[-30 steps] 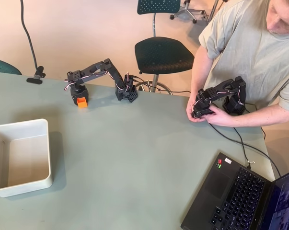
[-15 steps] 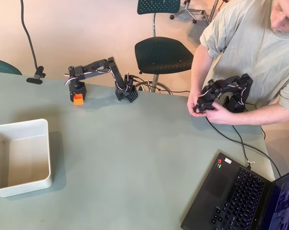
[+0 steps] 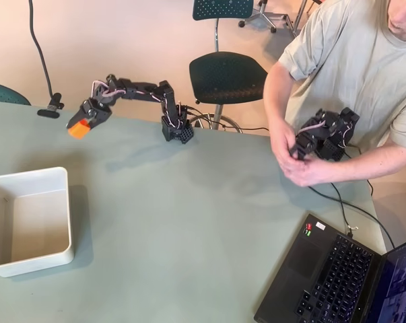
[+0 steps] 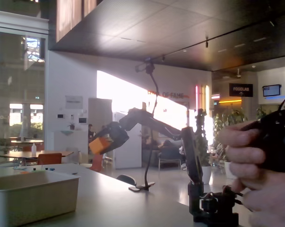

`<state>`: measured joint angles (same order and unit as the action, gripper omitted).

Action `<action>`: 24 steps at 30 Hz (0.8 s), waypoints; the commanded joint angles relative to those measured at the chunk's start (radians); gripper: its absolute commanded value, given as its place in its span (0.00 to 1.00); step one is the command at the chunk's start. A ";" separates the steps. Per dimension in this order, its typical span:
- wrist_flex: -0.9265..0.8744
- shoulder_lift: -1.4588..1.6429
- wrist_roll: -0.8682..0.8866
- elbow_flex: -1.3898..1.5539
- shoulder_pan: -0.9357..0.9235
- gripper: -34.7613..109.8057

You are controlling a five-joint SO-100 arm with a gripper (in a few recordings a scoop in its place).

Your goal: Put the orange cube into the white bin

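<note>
The white bin (image 3: 29, 221) sits empty at the table's near left edge in the overhead view. Beyond it, the gripper (image 3: 81, 125), clenched on the orange cube (image 3: 79, 129), has lifted off the table (image 3: 189, 222) since a second ago and swings binward; the carry is underway.

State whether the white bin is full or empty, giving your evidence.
Empty: the overhead view shows the white bin's bare floor; the orange cube is held in the air.
</note>
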<state>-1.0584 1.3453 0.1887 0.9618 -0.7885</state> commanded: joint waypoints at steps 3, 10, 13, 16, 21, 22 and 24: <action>0.295 -0.124 0.005 -0.044 0.064 0.40; 0.715 -0.330 0.005 -0.048 0.074 0.40; 0.857 -0.388 0.006 -0.048 0.069 0.40; 0.979 -0.451 0.006 -0.048 0.066 0.40; 1.117 -0.508 0.008 -0.048 0.071 0.40; 1.127 -0.514 0.008 -0.048 0.072 0.40; 1.135 -0.520 0.008 -0.049 0.075 0.40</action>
<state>0.0445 0.8145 0.1887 0.9603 -0.7164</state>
